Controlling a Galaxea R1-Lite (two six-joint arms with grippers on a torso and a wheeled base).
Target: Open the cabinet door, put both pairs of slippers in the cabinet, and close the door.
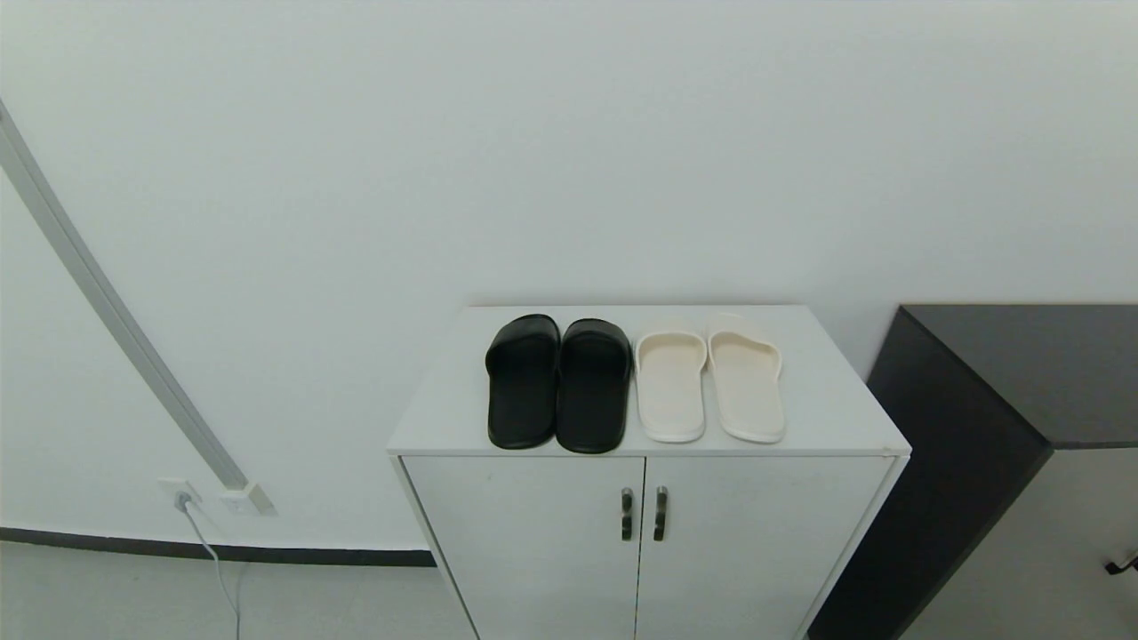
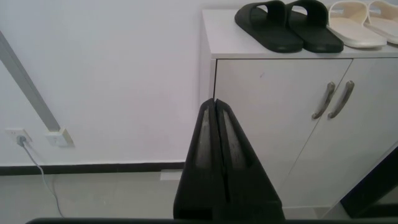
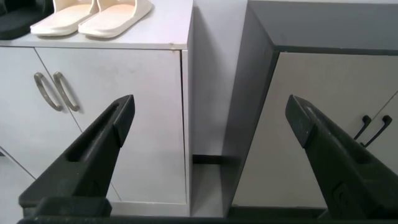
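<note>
Sitting atop the shut cabinet (image 1: 533,551), black slippers (image 1: 558,391) are lying left of cream slippers (image 1: 672,391), while wrist views are showing left gripper (image 2: 215,109) clenched, right gripper (image 3: 210,102) splayed.

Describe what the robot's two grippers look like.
Both are matte black. The left gripper has two long, flat fingers that taper from a wide base to a narrow tip. The right gripper has similar wedge-shaped parts with blunt, squared ends.

head looks down at the cabinet (image 1: 836,400); both wrists share its front
</note>
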